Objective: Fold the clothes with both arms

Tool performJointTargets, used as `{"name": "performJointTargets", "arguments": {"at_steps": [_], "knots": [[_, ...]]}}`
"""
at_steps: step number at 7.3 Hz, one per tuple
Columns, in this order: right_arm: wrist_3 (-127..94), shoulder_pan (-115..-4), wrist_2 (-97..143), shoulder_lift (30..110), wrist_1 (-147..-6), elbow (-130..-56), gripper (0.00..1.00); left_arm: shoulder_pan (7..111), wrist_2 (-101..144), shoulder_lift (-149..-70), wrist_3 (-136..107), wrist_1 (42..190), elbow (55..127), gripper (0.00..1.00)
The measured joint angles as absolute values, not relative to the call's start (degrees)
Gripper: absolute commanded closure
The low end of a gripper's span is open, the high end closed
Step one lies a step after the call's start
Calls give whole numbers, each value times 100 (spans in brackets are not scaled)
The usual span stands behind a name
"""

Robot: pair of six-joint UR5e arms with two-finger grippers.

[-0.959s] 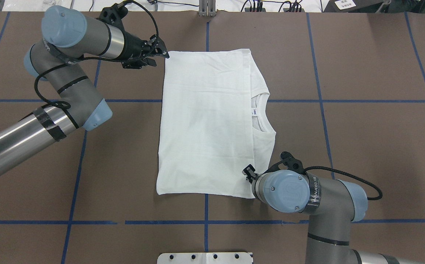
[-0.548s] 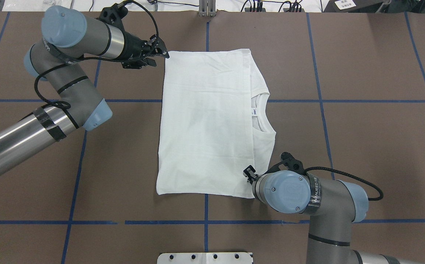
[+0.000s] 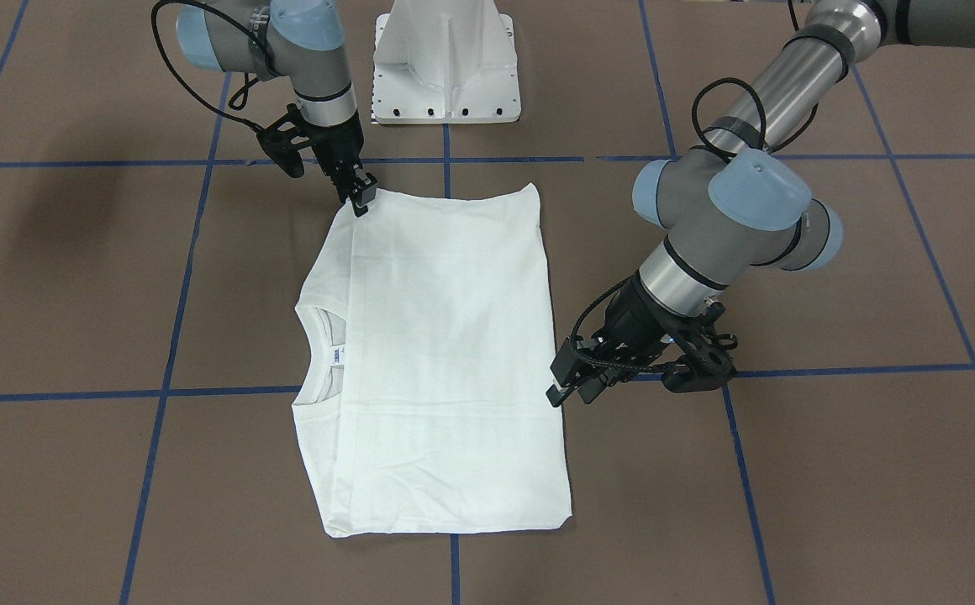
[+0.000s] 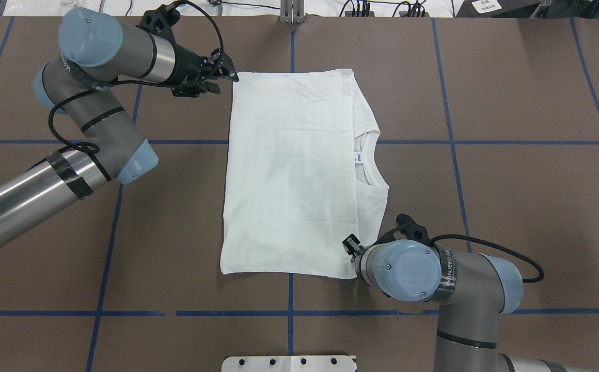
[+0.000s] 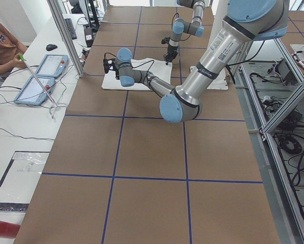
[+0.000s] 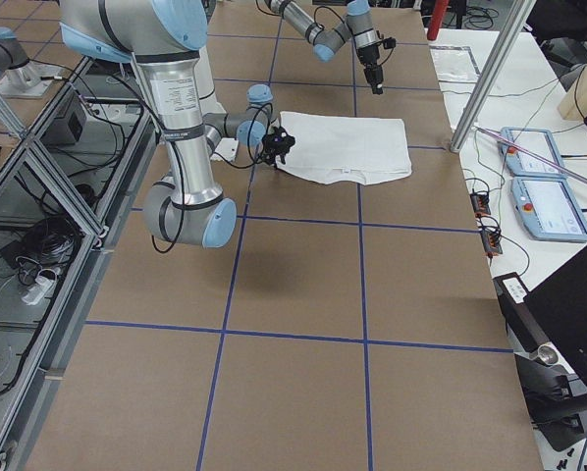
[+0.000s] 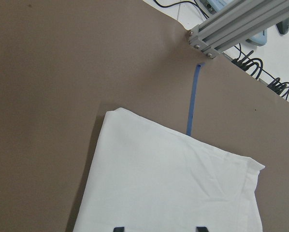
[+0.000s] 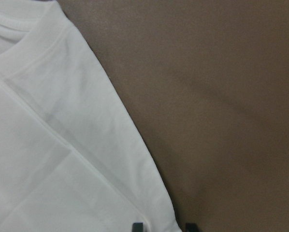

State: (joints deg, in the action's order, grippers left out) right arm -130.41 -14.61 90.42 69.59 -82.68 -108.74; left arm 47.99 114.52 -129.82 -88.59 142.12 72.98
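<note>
The white shirt [image 4: 289, 170] lies folded flat into a rectangle at the centre of the brown counter [image 4: 511, 206], with its collar toward the robot's right. The left hand [image 3: 561, 384] hangs near the shirt's far left corner, fingers about half open. The right hand [image 3: 360, 200] is at the near right corner. Its fingers are narrowly parted and straddle the shirt's edge.

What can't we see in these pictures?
- Whether the right gripper pinches the shirt corner: overhead, its own arm mostly covers it; the right wrist view's bottom edge cuts off the fingertips.
- Words on the neck label: too small in every view.
- The shirt's sleeves: folded out of sight in every view.
</note>
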Motion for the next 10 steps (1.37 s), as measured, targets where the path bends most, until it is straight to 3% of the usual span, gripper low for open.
{"name": "performJointTargets", "arguments": {"at_steps": [5, 10], "knots": [[-13035, -1474, 9058, 6977, -8296, -11025, 100, 4750, 11427, -12749, -9096, 14144, 7604, 40], [-13034, -1483, 9122, 7070, -8321, -11204, 100, 2585, 9679, -11106, -10140, 12197, 10606, 38]]}}
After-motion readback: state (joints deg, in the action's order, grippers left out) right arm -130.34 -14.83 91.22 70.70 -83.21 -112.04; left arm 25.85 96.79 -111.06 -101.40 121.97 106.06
